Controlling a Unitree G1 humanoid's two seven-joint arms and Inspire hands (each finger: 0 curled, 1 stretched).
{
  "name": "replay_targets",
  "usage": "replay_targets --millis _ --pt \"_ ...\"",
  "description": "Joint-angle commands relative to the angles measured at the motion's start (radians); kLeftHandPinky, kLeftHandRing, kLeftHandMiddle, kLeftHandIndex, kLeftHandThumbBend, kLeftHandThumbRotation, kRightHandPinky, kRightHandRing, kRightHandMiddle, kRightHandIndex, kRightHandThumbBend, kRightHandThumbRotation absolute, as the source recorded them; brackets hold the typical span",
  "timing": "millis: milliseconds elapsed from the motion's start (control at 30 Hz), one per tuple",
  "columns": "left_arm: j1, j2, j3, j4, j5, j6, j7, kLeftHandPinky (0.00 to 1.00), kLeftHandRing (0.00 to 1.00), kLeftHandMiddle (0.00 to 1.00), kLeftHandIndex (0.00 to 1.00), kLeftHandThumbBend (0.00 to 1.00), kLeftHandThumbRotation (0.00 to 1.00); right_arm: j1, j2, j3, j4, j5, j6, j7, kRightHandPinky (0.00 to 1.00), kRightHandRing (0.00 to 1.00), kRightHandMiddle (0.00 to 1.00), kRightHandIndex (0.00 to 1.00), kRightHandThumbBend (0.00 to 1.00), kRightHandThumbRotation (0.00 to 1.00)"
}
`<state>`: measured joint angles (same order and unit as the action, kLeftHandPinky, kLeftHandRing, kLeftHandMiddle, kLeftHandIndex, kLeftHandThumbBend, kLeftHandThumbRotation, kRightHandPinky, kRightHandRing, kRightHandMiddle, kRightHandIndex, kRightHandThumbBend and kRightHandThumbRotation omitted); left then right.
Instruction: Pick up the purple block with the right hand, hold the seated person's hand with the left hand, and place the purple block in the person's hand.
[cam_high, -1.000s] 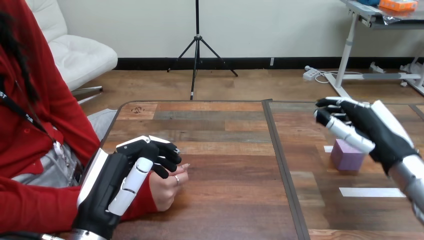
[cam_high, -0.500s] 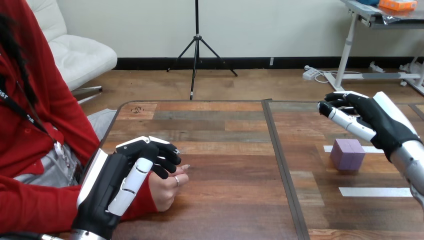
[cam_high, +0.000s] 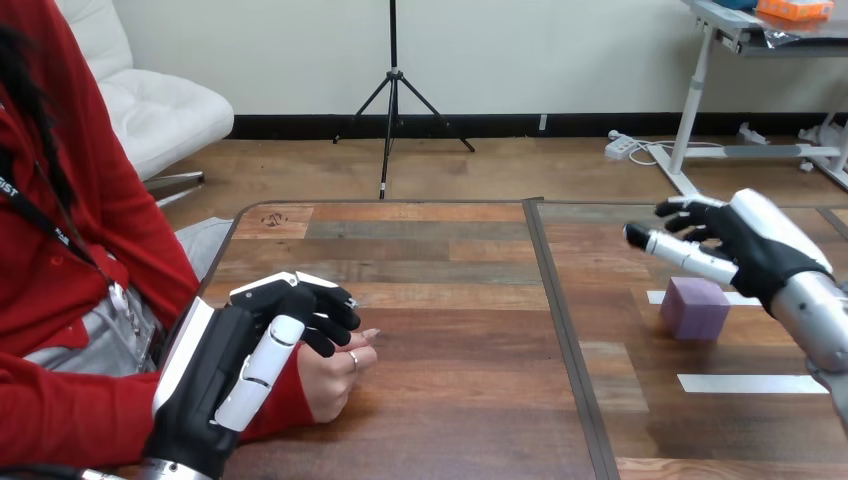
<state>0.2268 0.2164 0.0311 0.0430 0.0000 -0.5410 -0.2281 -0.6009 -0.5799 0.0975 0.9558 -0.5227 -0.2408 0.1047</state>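
Observation:
A purple block (cam_high: 694, 308) rests on the table's right half. My right hand (cam_high: 737, 243) hovers just above and behind it, open with relaxed fingers, not touching it. At the lower left, my left hand (cam_high: 232, 358) hovers above the person's hand (cam_high: 330, 376), its fingers curled but not round it. The person's hand is a loose fist resting on the wood, with a red sleeve at its wrist.
Two strips of white tape lie on the right half, one (cam_high: 750, 383) in front of the block and one (cam_high: 737, 298) behind it. A dark seam (cam_high: 563, 330) splits the tabletop down the middle. The person sits at the left edge.
My right hand has come down lower toward the purple block and turned a little. The left hand and the person's hand have stayed put.

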Motion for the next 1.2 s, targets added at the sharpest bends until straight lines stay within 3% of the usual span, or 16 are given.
replay_targets --millis 0,400,667,1167 --pt "-0.068 0.005 0.023 -0.023 -0.001 -0.044 0.02 0.46 0.53 0.55 0.53 0.58 1.0 -0.263 -0.059 0.118 0.157 -0.125 -0.009 -0.089 0.84 0.9 0.9 0.91 0.82 0.99" --pt "-0.064 0.009 0.023 -0.033 -0.01 -0.037 0.012 0.46 0.53 0.55 0.53 0.58 1.0 -0.326 -0.026 0.198 0.269 -0.203 0.046 -0.099 0.93 0.97 0.97 0.97 0.91 1.0" --pt "-0.065 0.011 0.027 -0.03 -0.01 -0.048 0.012 0.46 0.52 0.55 0.53 0.57 1.0 -0.342 0.006 0.228 0.316 -0.213 0.098 -0.101 0.93 0.98 0.99 0.98 0.95 1.0" --pt "-0.049 0.01 0.036 -0.037 -0.007 -0.056 0.023 0.44 0.51 0.53 0.52 0.56 1.0 -0.339 0.038 0.268 0.359 -0.205 0.133 -0.118 0.92 0.98 0.98 0.97 0.99 1.0"
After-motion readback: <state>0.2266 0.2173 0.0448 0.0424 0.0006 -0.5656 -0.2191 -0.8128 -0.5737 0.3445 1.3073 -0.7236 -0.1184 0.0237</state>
